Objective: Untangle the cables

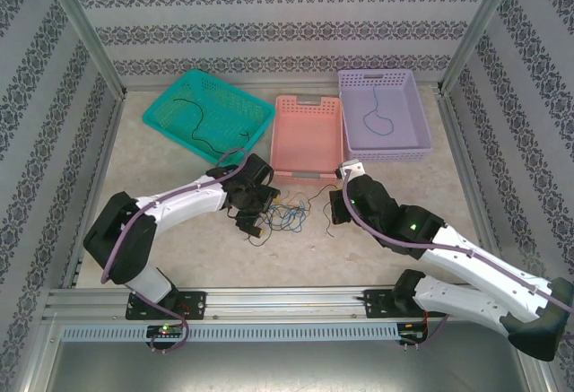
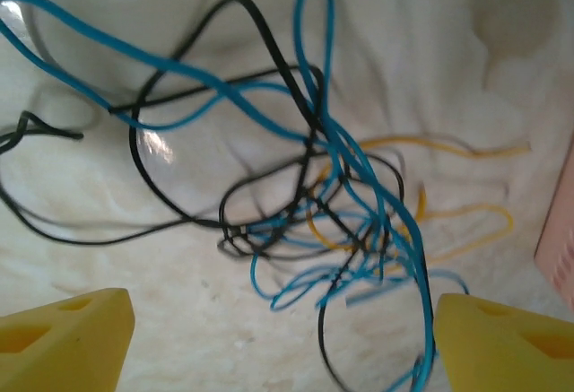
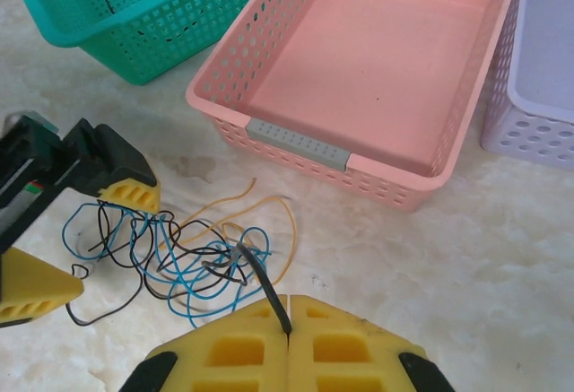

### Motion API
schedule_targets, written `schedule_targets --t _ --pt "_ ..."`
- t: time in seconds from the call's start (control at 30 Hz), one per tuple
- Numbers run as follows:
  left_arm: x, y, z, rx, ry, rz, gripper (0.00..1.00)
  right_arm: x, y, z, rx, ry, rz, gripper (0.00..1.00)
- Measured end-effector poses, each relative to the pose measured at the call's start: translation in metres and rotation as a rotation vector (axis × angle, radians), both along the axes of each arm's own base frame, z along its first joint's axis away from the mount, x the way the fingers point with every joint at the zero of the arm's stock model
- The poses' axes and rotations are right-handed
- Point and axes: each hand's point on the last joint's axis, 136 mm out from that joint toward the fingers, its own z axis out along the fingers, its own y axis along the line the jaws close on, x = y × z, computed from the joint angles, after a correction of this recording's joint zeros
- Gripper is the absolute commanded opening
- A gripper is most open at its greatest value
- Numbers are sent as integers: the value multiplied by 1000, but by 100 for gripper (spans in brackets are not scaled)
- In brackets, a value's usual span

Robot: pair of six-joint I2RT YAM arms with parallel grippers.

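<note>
Blue, black, yellow cables point(image 3: 188, 262); teal basket point(image 1: 179, 138); pink basket point(image 1: 308, 136); lilac basket point(image 1: 405, 105)

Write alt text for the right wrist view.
The right gripper is shut on a black cable running from a tangle of blue, black and yellow cables; the open left gripper flanks it. Behind stand a teal basket, an empty pink basket and a lavender basket.

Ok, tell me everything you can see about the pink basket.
The pink basket is a rectangular tray of salmon plastic, with perforated walls, a solid floor and a grey strip on its near rim. It stands upright and empty on the table, between the teal basket and the lilac basket; the cables lie just before it, tangled.
</note>
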Motion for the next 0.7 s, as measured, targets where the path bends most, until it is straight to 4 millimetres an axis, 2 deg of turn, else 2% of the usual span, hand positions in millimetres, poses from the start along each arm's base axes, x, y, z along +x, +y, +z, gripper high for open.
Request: schedule_targets --t 0.07,0.13,0.2,0.3,0.4,0.6,0.7 --pt "4 0 -10 16 9 25 62 -1 -2 2 2 -3 -4 0" --pt "7 3 -22 42 21 44 29 -2 -6 5 6 -14 -13 0" --pt "7 12 -32 74 29 60 15 -3 -12 11 14 -35 -27 0" --pt "1 40 -44 131 41 93 6 -3 -26 24 37 -78 -66 0" --pt "-4 76 -41 175 34 144 4 -2 -45 36 49 -110 -121 0" --pt "11 110 10 126 -118 200 4 2 -64 39 -10 -95 -150 0" --pt "11 127 20 126 -156 222 4 7 -68 48 -16 -104 -151 0"
